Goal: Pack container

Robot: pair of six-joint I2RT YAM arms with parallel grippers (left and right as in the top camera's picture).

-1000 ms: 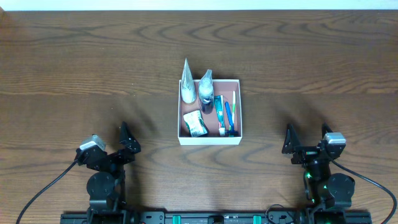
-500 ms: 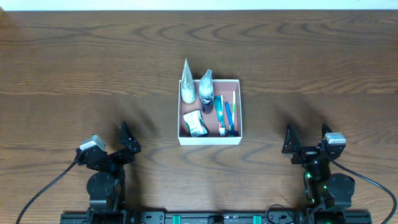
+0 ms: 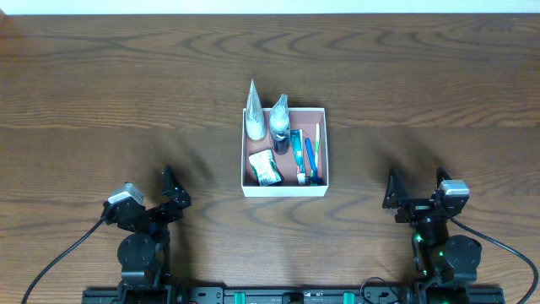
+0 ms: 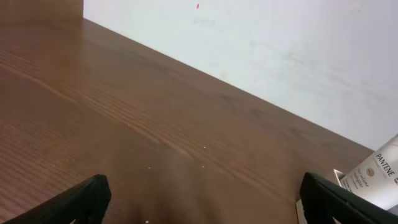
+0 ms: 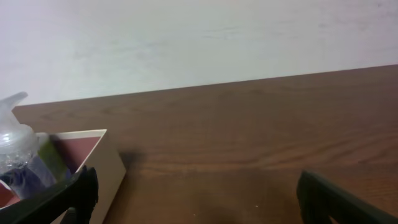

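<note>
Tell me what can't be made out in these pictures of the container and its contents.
Left wrist: the Pantene tube is cut off by the right edge.
Right wrist: the container and clear bottle are cut off by the left edge.
Overhead: print on the green packet is too small to read.

A shallow square box (image 3: pixel 284 190) with thin white walls and a reddish-brown floor lies flat and open-topped at the middle of the brown wooden desk (image 3: pixel 101 101), partly filled.
</note>
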